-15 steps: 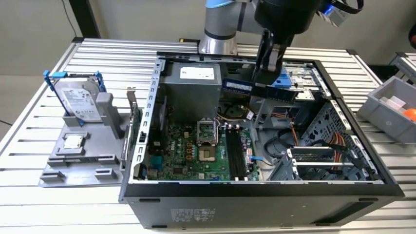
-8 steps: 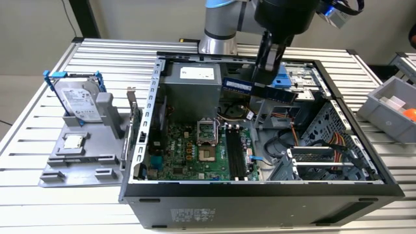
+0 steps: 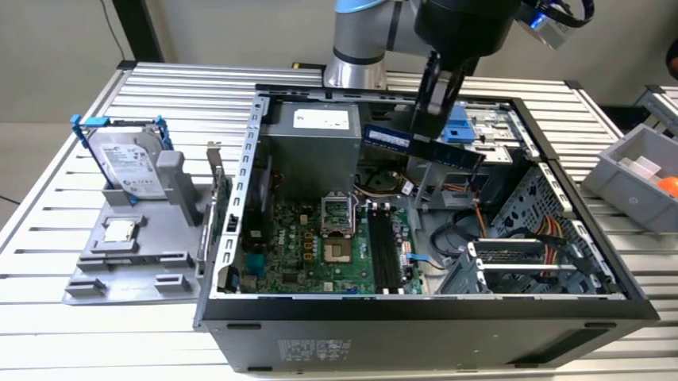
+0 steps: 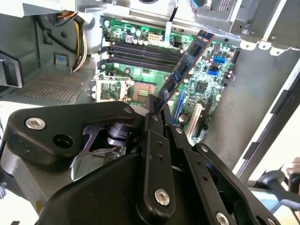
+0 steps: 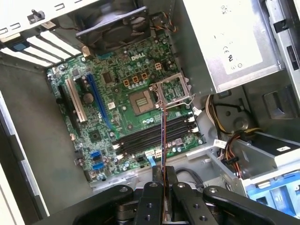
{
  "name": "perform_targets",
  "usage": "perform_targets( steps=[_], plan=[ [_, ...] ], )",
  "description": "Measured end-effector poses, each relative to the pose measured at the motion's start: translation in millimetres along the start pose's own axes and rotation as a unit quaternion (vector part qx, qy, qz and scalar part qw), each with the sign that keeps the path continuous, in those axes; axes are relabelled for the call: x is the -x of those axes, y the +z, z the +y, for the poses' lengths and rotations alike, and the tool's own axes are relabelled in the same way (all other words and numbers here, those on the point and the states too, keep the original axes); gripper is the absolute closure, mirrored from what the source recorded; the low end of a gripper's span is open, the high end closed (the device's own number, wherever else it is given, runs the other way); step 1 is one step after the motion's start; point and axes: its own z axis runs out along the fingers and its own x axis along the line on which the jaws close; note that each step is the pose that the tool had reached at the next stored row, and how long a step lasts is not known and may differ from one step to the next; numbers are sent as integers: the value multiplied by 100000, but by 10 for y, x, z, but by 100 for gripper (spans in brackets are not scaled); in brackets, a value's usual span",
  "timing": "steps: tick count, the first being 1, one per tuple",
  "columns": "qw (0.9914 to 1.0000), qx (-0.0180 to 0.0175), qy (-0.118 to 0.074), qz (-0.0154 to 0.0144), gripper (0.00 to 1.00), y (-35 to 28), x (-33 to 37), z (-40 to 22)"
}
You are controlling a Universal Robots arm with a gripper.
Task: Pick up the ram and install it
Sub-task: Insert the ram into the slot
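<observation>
A: Fingers (image 4: pixel 152 140) pinched narrow on the ram (image 4: pixel 187 65), up in the air over the open case (image 3: pixel 249 182). Slots (image 5: pixel 136 143) well below the tips.

B: Risks?

A: Probably a skewed landing. Looks tilted in the grip, so could jam one end on a latch. Could also slip once pressed.

B: Anything in the way?

A: Cables (image 5: pixel 229 150) near one end of the slots, open socket (image 5: pixel 143 101) just beside them. Hard drive (image 3: pixel 132 163) far from the fingers on the bench (image 3: pixel 63 206), no bother.
</observation>
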Motion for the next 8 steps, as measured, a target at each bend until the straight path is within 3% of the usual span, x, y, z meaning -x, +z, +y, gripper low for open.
perform_targets(
  steps=[8],
  plan=[
    [99959, 110, 2846, -7, 100, 3, 0, 0]
  ],
)
